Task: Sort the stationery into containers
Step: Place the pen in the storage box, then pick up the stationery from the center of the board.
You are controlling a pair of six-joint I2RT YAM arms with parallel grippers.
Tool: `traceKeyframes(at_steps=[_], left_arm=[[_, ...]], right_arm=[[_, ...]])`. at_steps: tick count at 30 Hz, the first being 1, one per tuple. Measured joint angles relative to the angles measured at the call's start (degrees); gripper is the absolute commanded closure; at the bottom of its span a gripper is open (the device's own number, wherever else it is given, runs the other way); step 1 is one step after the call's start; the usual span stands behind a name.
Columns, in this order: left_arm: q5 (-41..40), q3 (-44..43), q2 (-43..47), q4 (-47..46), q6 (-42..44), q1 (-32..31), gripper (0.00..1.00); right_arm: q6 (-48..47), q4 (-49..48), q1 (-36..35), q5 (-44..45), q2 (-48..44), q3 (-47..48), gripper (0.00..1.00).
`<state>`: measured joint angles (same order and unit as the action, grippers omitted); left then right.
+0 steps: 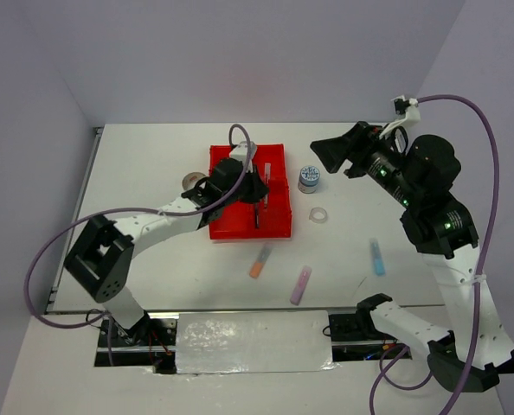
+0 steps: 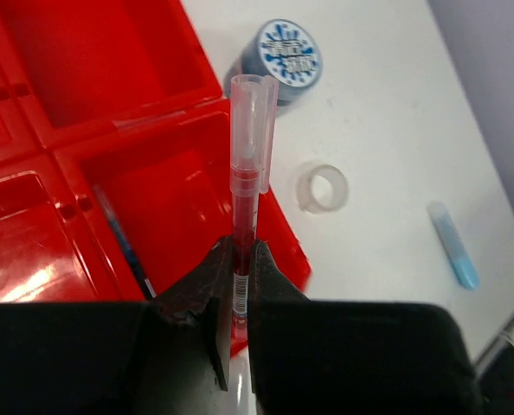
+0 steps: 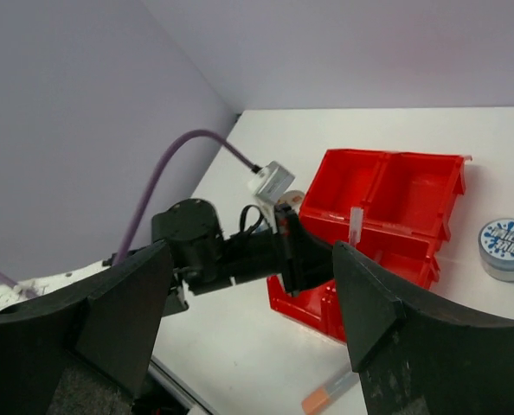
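Left end effector (image 2: 238, 264) pinched on red pen (image 2: 243, 203) over red tray (image 2: 136, 121); right end effector (image 3: 250, 259) spread apart.

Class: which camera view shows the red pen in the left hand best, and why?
Left wrist view: the red pen is close-up, clear cap visible, pinched by the left hand. The top view shows a thin sliver over the red tray; the right wrist view, only its capped end.

Bright, even overhead light washes the white surface (image 1: 153, 156), leaving only soft shadows; glare streaks the glossy red tray (image 2: 32, 277), and the right wrist camera's dark fingers (image 3: 118, 328) loom blurred up close.
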<state>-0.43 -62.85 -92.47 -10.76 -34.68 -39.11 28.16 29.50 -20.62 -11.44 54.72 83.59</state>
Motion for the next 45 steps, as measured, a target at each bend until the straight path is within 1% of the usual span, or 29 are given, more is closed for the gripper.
traceKeyframes(at_steps=[4, 9, 12, 15, 16, 18, 19, 21, 22, 27, 28, 29, 30, 33, 36, 38, 41, 44, 45], left_arm=[[-4.50, -3.17, -5.99, 0.04, -0.04, -0.22, 0.88], [-8.04, -3.87, -9.68, 0.37, -0.20, -0.37, 0.84], [-8.94, -3.91, -10.86, 0.68, -0.37, -0.61, 0.77], [-9.92, -4.31, -11.43, 1.33, -0.85, -1.46, 0.67], [-10.14, -4.57, -11.56, 1.62, -1.18, -1.84, 0.59], [-10.51, -5.18, -11.61, 2.23, -1.55, -2.54, 0.51], [-10.86, -5.57, -11.61, 2.47, -1.73, -2.78, 0.44], [-11.45, -6.25, -11.61, 3.08, -2.16, -3.23, 0.39], [-11.87, -6.45, -11.58, 3.41, -2.67, -3.43, 0.34], [-14.40, -6.62, -10.49, 7.32, -3.52, -3.48, 0.28], [-15.23, -6.75, -9.66, 8.66, -3.54, -3.45, 0.21], [-16.52, -7.50, -8.70, 10.91, -3.48, -3.43, 0.06], [-17.73, -8.81, -7.87, 13.42, -3.19, -3.41, 0.01], [-22.60, -17.20, -5.86, 21.88, -3.52, -2.62, 0.01], [-25.81, -23.71, -2.99, 27.85, -3.37, 0.66, 0.01], [-27.19, -24.72, -0.37, 31.43, -3.15, 4.85, 0.01], [-27.32, -24.22, 1.88, 37.24, -2.29, 13.42, 0.02], [-24.87, -23.85, 0.39, 41.77, -0.13, 21.97, 0.05], [-23.98, -24.61, -1.60, 43.80, 0.28, 24.48, 0.05]], right_arm=[[-1.33, 1.44, 0.00, -0.13, -0.13, -0.76, 0.19], [-2.93, 1.81, 0.02, -1.14, -1.81, -1.88, 0.18], [-3.67, 1.75, 0.04, -1.73, -2.19, -1.90, 0.18], [-4.04, 1.66, 0.04, -2.38, -2.03, -1.90, 0.18], [-4.07, 1.62, 0.04, -2.51, -1.86, -1.90, 0.18], [-4.07, 1.46, 0.04, -2.64, -1.53, -1.92, 0.18], [-4.04, 1.33, 0.04, -2.71, -1.36, -1.99, 0.18], [-4.02, 0.96, 0.04, -2.84, -1.11, -2.32, 0.18], [-4.00, 0.94, 0.07, -2.95, -0.98, -2.43, 0.18], [-3.72, 0.11, 0.50, -3.06, -0.13, -2.62, 0.18], [-3.63, -0.04, 0.55, -3.10, 0.07, -2.62, 0.18], [-3.61, -0.13, 0.59, -3.15, 0.20, -2.62, 0.18], [-3.56, -0.20, 0.63, -3.15, 0.42, -2.62, 0.18], [-3.41, -0.22, 0.63, -3.67, 1.44, -2.62, 0.18], [-3.10, -0.22, 0.66, -5.16, 3.02, -2.86, 0.17], [-2.93, -0.07, 0.66, -6.08, 3.85, -4.00, 0.14], [-2.47, 0.42, 0.66, -7.63, 4.83, -6.93, 0.14], [-1.88, 0.46, 0.66, -9.14, 4.83, -11.15, 0.14], [-1.31, 0.17, 0.63, -9.57, 4.70, -12.74, 0.14]])
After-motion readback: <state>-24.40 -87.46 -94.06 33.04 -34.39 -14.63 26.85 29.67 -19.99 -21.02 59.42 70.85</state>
